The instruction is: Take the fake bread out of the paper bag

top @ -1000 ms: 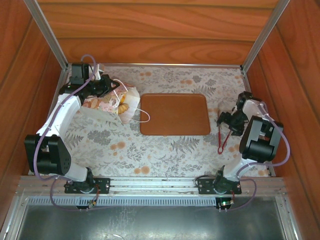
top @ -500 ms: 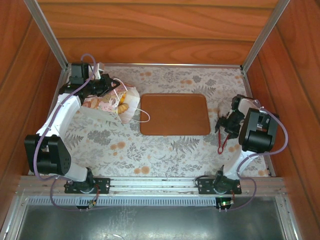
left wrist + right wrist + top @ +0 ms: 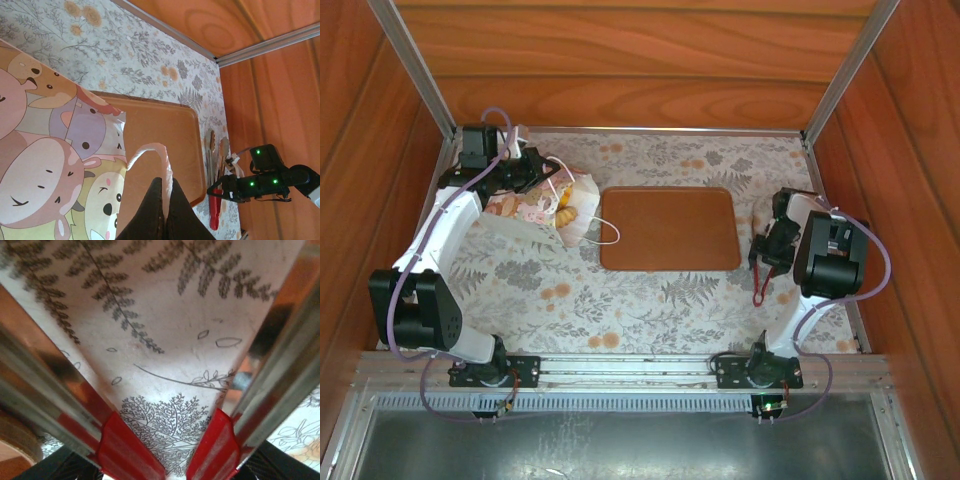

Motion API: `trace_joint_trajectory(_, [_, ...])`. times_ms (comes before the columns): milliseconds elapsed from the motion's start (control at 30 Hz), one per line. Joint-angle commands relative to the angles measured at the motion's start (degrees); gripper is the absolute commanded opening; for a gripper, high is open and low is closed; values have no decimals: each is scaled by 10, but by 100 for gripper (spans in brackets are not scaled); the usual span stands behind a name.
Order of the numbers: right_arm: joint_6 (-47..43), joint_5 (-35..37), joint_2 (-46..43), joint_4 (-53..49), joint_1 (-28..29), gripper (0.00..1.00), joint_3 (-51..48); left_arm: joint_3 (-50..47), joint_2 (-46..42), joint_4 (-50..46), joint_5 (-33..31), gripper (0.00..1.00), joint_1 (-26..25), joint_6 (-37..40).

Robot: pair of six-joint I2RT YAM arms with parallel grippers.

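Left gripper [image 3: 163, 189] pinches one cord handle [image 3: 149, 150] of the paper bag [image 3: 523, 209] near the surface's far-left corner. The fake bread [image 3: 563, 208] sits at the bag's mouth, facing right. Right gripper [image 3: 767, 252], well apart at the right edge, straddles tongs [image 3: 758, 291]; whether it grips them is unclear.

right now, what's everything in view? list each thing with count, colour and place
paper bag: one, white with cartoon animals, lying on its side at the table's far left
fake bread: several, golden-yellow, in the bag's mouth; exact count hidden
cord handles: two white loops, one held in the left gripper, the other reaching over the tray's left edge
tray: one, brown, flat, centre of the table
tongs: one pair, metal with red handles, right of the tray
table cover: one, pale with a leaf and flower print, under everything
left gripper: black, shut on one cord handle
right gripper: black, fingers either side of the tongs' red handles; whether it grips them is unclear
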Motion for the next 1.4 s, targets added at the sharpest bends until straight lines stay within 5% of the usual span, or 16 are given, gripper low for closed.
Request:
trace_joint_trajectory(0, [-25, 39, 20, 36, 5, 62, 36, 21, 6, 12, 8, 0, -1, -3])
trace_joint_trajectory(333, [-106, -7, 94, 34, 5, 61, 144, 24, 13, 12, 7, 0, -1, -7])
trace_joint_trajectory(767, [-113, 14, 158, -5, -10, 77, 192, 31, 20, 12, 10, 0, -1, -10])
trace_joint_trajectory(1367, [-111, -14, 180, -20, -9, 64, 229, 21, 10, 12, 0, 0, -1, -19])
